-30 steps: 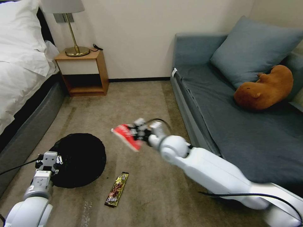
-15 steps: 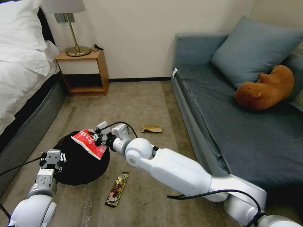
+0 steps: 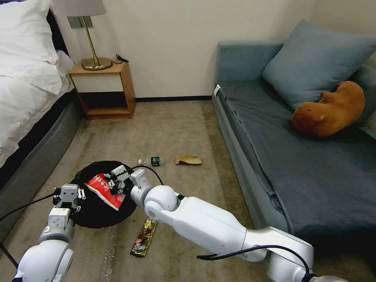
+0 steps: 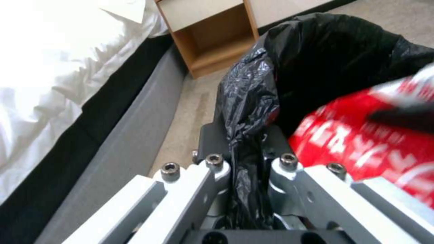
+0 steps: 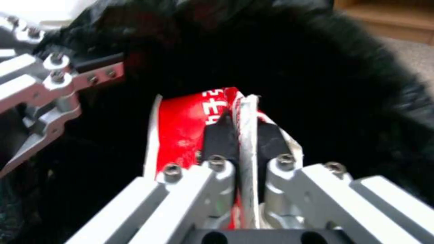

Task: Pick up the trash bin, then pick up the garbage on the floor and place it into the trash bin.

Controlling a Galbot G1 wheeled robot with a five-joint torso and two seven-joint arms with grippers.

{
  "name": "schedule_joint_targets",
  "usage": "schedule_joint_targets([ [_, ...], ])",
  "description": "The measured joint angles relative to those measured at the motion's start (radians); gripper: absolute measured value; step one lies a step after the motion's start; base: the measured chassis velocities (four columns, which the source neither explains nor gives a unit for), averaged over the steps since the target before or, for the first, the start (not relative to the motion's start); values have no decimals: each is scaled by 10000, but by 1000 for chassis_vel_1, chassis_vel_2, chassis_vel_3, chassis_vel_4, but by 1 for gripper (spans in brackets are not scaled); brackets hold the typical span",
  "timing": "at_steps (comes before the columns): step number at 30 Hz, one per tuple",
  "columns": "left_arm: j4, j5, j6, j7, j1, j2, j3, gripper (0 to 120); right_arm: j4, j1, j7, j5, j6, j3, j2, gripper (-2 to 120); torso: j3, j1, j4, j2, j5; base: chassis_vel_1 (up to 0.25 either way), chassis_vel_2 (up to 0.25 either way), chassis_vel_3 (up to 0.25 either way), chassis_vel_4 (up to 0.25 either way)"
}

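Right fingers [image 5: 242, 130] pinching red-and-white wrapper [image 3: 105, 191] over trash bin [image 3: 92, 214], left fingers [image 4: 242, 149] clamping its rim

Red, black and beige: colours on the bedroom floor

The wrapper [image 3: 105, 190] is red with white lettering and a white edge, against the glossy black, crinkled bag [image 4: 253, 101] lining the trash bin [image 3: 98, 211]. On the beige-brown carpet [image 3: 168, 129] lie a gold-brown snack wrapper [image 3: 144, 237] with dark print, a clear bottle [image 3: 152, 161] with a green label, and a brown paper bag [image 3: 188, 159]. The sofa [image 3: 274, 149] and cushion [image 3: 313, 58] are blue-grey, the plush toy [image 3: 329, 111] orange-brown, the bedding [image 3: 23, 78] white, the nightstand [image 3: 103, 92] light wood, the lamp base [image 3: 96, 62] brass.
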Motion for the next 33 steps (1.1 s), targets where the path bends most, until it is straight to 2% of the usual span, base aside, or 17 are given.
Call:
schedule_joint_targets([
  [2,-7,-49,29,-19,-1,-5,38,5,-17,-16,-2,-44,0,-29,27,13,0,0,0,0,0,0,0,0,0],
  [5,34,-87,58,-44,-2,-64,102,5,-49,-49,-6,-162,0,-91,58,29,0,0,0,0,0,0,0,0,0],
  [9,118,-41,47,-48,0,-117,113,5,-68,-49,-15,-209,4,-123,11,38,0,0,0,0,0,0,0,0,0],
  [11,185,27,5,-48,12,-174,113,5,-70,-48,-28,-268,14,-130,-70,49,0,0,0,0,1,0,0,0,0],
  [12,185,27,5,-48,12,-174,113,5,-70,-48,-28,-268,14,-130,-70,49,0,0,0,0,1,0,0,0,0],
  [16,273,93,-35,-47,11,-192,-16,5,-76,14,-30,-391,23,22,-191,67,0,0,0,0,0,0,0,0,0],
  [17,273,93,-35,-47,11,-192,-16,5,-76,14,-30,-391,23,22,-191,67,0,0,0,0,0,0,0,0,0],
  [19,357,-41,-61,-47,-2,-80,-337,5,-237,91,20,-581,-8,326,-348,79,0,0,1,1,1,0,0,0,0],
  [20,357,-41,-61,-47,-2,-80,-337,5,-237,91,20,-581,-8,326,-348,79,0,0,1,1,1,0,0,0,0],
  [21,425,-220,-65,-45,-1,0,-526,5,-389,93,59,-740,-26,473,-446,86,0,0,1,0,2,0,0,0,0],
  [24,527,-396,-93,-33,18,94,-741,5,-570,63,126,-897,-62,658,-560,92,0,0,0,0,1,0,0,0,0],
  [25,686,-547,-184,10,61,213,-1006,5,-800,-31,238,-1117,-141,888,-692,98,0,0,-1,0,1,0,0,0,0],
  [29,1093,-817,-330,62,127,468,-1543,5,-1516,-389,560,-1804,-342,1302,-791,100,0,0,0,0,1,0,0,0,0],
  [33,1292,-886,-391,74,122,571,-1732,5,-1874,-613,674,-2100,-421,1398,-770,100,1,1,-1,1,1,0,0,0,0],
])
